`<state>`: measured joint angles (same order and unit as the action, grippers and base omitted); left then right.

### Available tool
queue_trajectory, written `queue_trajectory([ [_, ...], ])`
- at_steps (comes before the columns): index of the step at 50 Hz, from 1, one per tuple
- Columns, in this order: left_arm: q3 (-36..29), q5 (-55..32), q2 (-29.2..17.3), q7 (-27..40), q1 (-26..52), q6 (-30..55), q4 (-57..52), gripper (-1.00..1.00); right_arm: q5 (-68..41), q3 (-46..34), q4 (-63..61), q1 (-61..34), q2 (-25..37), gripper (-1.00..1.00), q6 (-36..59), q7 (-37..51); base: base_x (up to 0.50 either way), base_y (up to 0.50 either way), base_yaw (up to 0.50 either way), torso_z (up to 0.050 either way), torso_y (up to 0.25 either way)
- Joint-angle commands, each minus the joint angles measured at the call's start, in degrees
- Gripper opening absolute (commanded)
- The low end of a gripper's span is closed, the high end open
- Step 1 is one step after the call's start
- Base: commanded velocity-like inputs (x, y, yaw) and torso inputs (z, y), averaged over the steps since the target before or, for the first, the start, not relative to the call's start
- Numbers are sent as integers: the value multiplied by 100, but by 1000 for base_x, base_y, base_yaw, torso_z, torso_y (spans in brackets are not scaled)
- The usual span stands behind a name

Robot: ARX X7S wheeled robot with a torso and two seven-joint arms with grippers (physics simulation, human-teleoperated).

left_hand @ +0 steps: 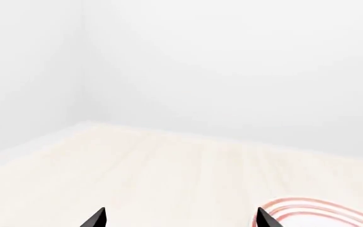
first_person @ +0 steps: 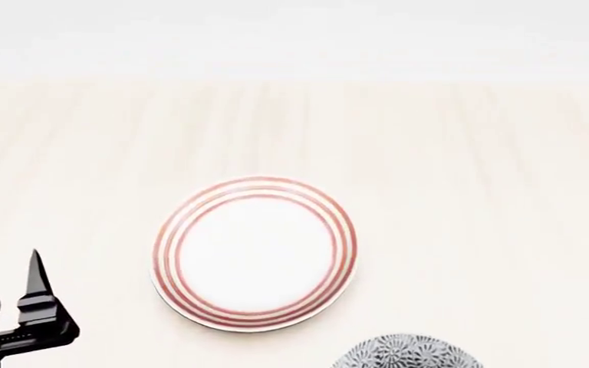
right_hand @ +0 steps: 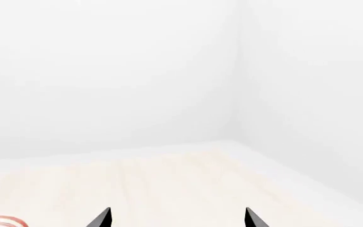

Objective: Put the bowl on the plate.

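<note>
1. The bowl (first_person: 407, 352), patterned in dense grey-blue flowers, sits nearest the head camera at the lower edge of its view, cut off by the frame so only its far part shows.
2. It rests on the pale wood-grain desk (first_person: 478, 169), just beside the plate and on the robot's right of it, apart from it and not on it.
3. The plate (first_person: 255, 253) lies flat near the middle of the desk, white with 3 red rings around its rim, and its centre is bare.
4. The left hand (left_hand: 180, 218) is spread, its 2 dark fingertips well apart with nothing between them; in the head view it hangs to the plate's left, clear of it.
5. The right hand (right_hand: 177, 218) is likewise spread and holds nothing; it does not appear in the head view.
6. White walls stand behind the desk.
</note>
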<state>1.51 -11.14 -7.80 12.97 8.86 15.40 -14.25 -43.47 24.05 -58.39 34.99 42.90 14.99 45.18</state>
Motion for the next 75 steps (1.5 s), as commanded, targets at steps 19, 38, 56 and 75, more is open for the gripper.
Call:
queue_trajectory([
  [19,52,-71,-44,-4,-52,-49,-69,100,-154,158,14,311,239,100,-323,331,207,0,0,0,0],
  [38,-24,-197,-105,43,-133,-73,-175,100,-3067,2285,-160,988,322,100,1113,-1171,0,0,0,0,0],
  [56,-110,-277,-139,118,-103,-69,-207,100,-3400,1090,263,29,1128,100,1022,-1050,0,0,0,0,0],
  [75,-161,-390,-208,177,-101,-32,-298,100,-3440,-1318,1779,-2567,1511,100,1292,-1099,0,0,0,0,0],
])
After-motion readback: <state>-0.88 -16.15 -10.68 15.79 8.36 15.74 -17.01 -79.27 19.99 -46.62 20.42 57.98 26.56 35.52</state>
